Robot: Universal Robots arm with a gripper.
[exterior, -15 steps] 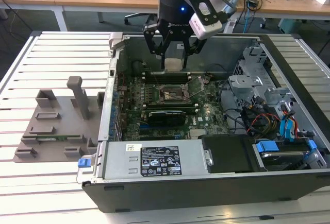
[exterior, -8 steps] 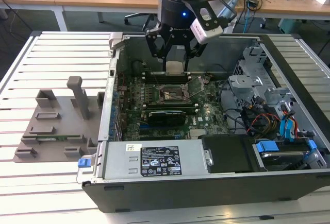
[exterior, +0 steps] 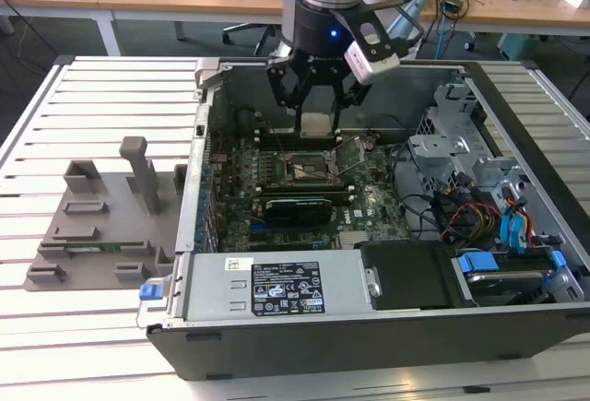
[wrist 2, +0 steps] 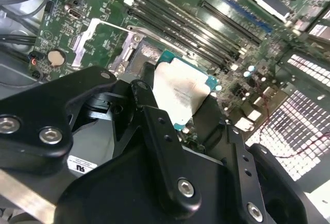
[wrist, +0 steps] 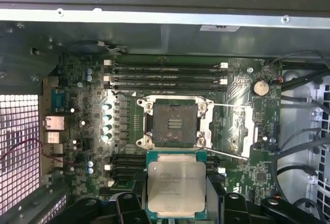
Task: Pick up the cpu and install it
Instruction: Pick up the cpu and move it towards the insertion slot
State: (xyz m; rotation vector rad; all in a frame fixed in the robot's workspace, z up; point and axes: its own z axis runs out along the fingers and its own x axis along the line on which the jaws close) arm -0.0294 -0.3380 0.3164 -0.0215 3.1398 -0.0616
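End effector (wrist 2: 180,112) grips cpu (wrist: 175,188) near open socket (wrist: 174,122).

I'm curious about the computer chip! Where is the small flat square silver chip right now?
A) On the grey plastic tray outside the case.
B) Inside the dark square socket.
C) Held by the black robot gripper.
C: the black gripper grips the small flat square silver-topped cpu, while the dark square socket lies empty.

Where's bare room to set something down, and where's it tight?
Bare table slats lie beyond and before the grey fixture. The socket near the cpu in the gripper is empty. Crowded: cables and drive bays at the exterior view's right.
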